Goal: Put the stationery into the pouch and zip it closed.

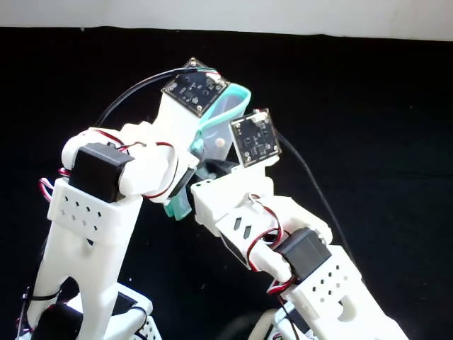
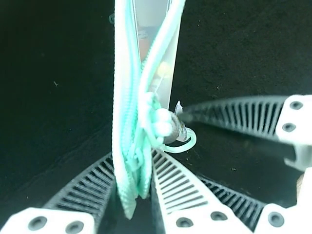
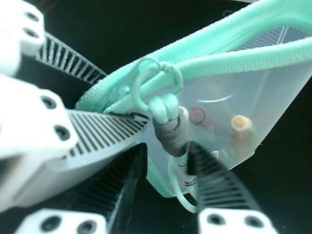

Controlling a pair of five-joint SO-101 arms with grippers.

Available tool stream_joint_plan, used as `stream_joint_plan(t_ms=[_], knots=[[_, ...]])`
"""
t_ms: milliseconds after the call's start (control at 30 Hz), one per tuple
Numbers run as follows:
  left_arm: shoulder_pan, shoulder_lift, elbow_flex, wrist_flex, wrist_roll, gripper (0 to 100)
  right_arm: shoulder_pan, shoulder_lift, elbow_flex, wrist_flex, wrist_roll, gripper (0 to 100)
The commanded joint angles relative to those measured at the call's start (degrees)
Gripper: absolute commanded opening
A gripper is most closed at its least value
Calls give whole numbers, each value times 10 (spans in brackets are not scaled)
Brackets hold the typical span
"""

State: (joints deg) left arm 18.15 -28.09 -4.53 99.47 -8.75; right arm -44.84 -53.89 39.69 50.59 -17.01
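My left arm holds a mint-green pouch with translucent walls up above the black table. My left gripper is shut on the pouch's zipper-side edge, which stands upright between its ribbed fingers. My right gripper is open around the zipper pull, a grey cord sleeve with a mint loop, and its fingertip meets that pull from the side. Through the pouch wall I make out small stationery pieces. The zipper teeth beyond the pull stand apart.
A black cloth covers the table, with a pale wall strip behind it. The two arms' white bodies crowd the near side, close together. Cables loop from both wrist cameras.
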Motion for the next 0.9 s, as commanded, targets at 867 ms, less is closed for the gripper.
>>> stream_joint_plan(t_ms=[867], knots=[[0, -22, -3, -11, -3, 6, 63, -6, -259, 225, 236, 9]])
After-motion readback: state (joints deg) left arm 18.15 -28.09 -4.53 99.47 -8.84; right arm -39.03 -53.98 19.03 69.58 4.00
